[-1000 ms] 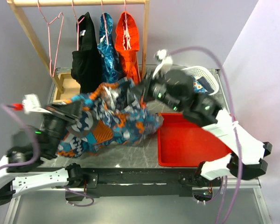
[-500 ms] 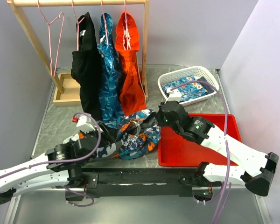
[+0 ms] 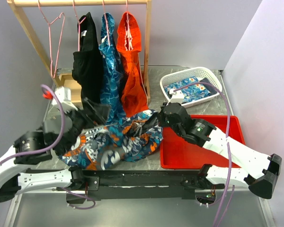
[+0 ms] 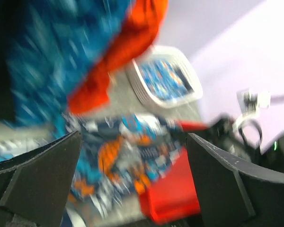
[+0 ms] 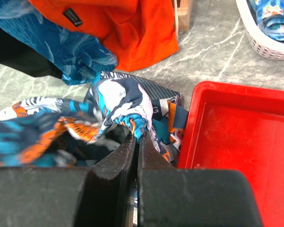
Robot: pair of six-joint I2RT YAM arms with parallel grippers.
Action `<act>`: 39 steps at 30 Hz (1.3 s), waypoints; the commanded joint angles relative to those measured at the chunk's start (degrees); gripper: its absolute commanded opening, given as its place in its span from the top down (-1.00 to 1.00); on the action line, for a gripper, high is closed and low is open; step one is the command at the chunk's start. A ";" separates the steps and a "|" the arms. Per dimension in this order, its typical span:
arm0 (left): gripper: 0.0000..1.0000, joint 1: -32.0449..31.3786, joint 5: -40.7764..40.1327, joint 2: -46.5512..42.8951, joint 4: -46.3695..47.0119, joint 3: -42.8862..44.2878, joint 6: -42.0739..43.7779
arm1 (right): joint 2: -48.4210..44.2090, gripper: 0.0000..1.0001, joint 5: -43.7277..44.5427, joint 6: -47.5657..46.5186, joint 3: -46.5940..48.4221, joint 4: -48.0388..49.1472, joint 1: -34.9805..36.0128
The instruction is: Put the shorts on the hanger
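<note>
The shorts (image 3: 118,142) are soft, matt printed cloth; the table (image 5: 217,52) under them looks smooth, grey and marbled like stone. To the right the tray (image 3: 180,152) is glossy red plastic, the far basket (image 3: 189,71) white plastic lattice. My right gripper (image 5: 136,138) is matt black plastic, the hanger (image 3: 54,47) thin pink wire.

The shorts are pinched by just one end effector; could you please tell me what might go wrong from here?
The right end effector grips only a small bunched fold of the shorts, which could slip out on lifting.
The left end effector is open and empty, so they may hang bunched.
The orange garment hangs close and could snag.
</note>
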 commanded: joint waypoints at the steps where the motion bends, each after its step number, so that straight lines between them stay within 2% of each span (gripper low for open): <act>1: -0.93 0.02 -14.23 7.72 1.31 10.24 15.85 | -0.06 1.00 0.56 0.10 -0.90 2.87 -0.06; 3: -0.93 2.02 -17.41 11.34 2.62 16.49 21.11 | -0.14 1.00 0.39 0.01 -1.16 2.95 -0.07; 5: -0.93 7.72 -13.41 15.13 4.64 20.87 24.21 | -0.14 1.00 0.12 -0.25 -1.25 3.13 -0.15; 6: -0.93 17.67 -2.59 15.92 6.57 21.94 26.66 | -0.06 1.00 0.04 -0.34 -0.99 3.04 -0.15; 9: -0.93 34.85 10.05 18.91 7.55 27.04 27.20 | -0.23 1.00 -0.75 -0.43 -0.99 2.78 -0.24; 11: -0.93 39.55 13.06 20.93 9.39 30.28 28.00 | -0.15 1.00 -1.80 -0.52 -1.17 3.21 -0.15; 12: -0.93 45.31 14.82 21.98 9.05 32.05 27.91 | 0.20 1.00 -2.33 -0.60 -1.25 3.30 -0.15; 13: -0.93 48.59 21.27 24.52 8.35 33.89 27.65 | 0.47 1.00 -3.03 -0.78 -1.08 3.31 -0.15; 14: -0.93 52.02 24.38 25.85 7.04 37.13 27.30 | 0.91 1.00 -3.30 -0.87 -0.90 3.13 -0.15; 15: -0.93 58.32 27.72 26.82 6.85 38.29 26.34 | 1.52 1.00 -3.65 -1.13 -0.47 2.96 -0.24; 19: -0.93 71.36 38.89 30.60 7.29 40.76 25.10 | 2.32 1.00 -4.62 -2.01 0.15 2.60 -0.24; 20: -0.94 73.30 43.88 31.30 7.12 41.29 25.27 | 2.32 1.00 -5.84 -2.18 0.15 2.78 -0.33; 21: -0.96 76.11 44.97 32.18 6.50 41.90 25.71 | 2.75 1.00 -6.55 -2.36 0.07 3.04 -0.24; 24: -0.98 79.12 46.74 35.43 5.71 42.26 27.55 | 4.07 1.00 -8.66 -2.88 0.33 3.22 -0.24; 31: -0.72 79.47 44.37 35.62 8.43 34.89 30.28 | 5.57 1.00 -10.51 -3.86 -0.29 4.01 -0.24; 39: -0.36 79.47 41.56 40.00 9.48 33.30 30.63 | 5.92 1.00 -12.18 -3.59 -1.25 5.94 -0.24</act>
